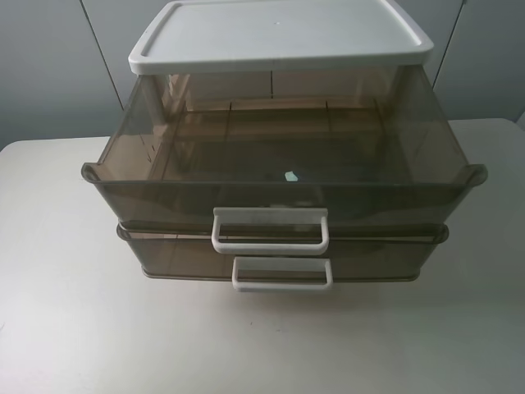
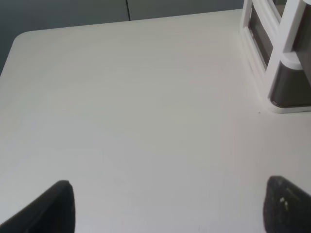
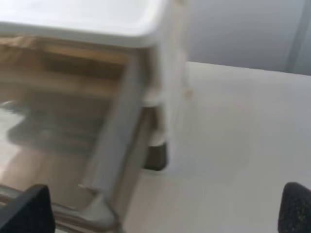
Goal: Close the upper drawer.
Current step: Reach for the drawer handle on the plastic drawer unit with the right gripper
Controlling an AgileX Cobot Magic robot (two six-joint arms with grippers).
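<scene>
- Currently, exterior high view: the upper drawer (image 1: 279,164) is pulled far out of the cabinet (image 1: 410,90). Its front wall sits well forward of the white top (image 1: 279,33).
- Same view: its white loop handle (image 1: 271,230) is centred on the front. A small pale fleck (image 1: 291,175) lies on the drawer floor, just behind the handle.
- Same view: the lower drawer (image 1: 385,256) sits directly beneath and is also pulled well out. Its own handle (image 1: 282,273) is just below the upper one. The whole unit stands on a pale table (image 1: 82,328).
- Left wrist view: the left claw (image 2: 167,208) is spread wide, and only the two dark fingertips (image 2: 53,208) show, at the frame corners. Bare table (image 2: 146,121) runs ahead of it.
- Left wrist view: one corner of the cabinet (image 2: 284,48) is ahead of the claw, outboard of the robot's-right finger and well apart from it. White frame posts show with brown drawer plastic behind them. Can't tell which drawer that is.
- Right wrist view (blurred): the right claw (image 3: 160,213) is also spread wide, holding nothing, with fingertips (image 3: 26,213) at the frame corners.
- Right wrist view: the upper drawer (image 3: 58,121) is close ahead of the claw. Its translucent side wall and front corner fall between the finger lines, nearer the robot's-left finger. Can't tell if they touch.
- Right wrist view: the white top (image 3: 97,19) is farther ahead, above the drawer. Table (image 3: 233,121) fills the space ahead of the other finger.
</scene>
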